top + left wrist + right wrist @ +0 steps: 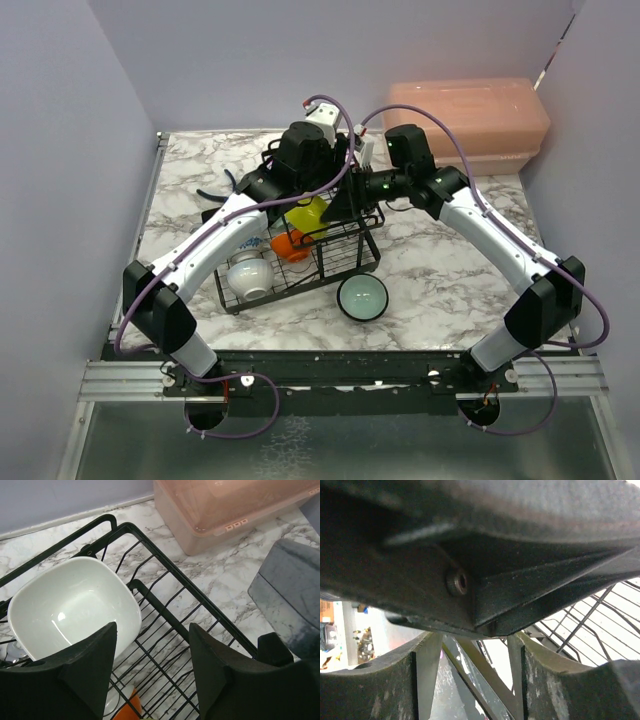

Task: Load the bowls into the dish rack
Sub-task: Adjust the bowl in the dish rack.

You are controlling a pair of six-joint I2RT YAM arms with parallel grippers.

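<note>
My left gripper (150, 652) hangs with its matte black fingers (90, 672) wide apart, holding nothing. A glossy white bowl (75, 607), rounded-square, sits just ahead and left of it in the black wire dish rack (172, 568). A pink translucent box (225, 510) stands beyond. Only the top view shows the teal bowl (363, 297) on the marble table (450, 270), nearer the bases than the right gripper (470, 690). That gripper's scuffed fingers are parted under a dark casing, and I can't tell whether they grip anything.

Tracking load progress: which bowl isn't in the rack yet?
The pale teal bowl, upright on the table beside the dish rack. The yellow-green bowl, orange bowl and white bowl sit inside it.
</note>
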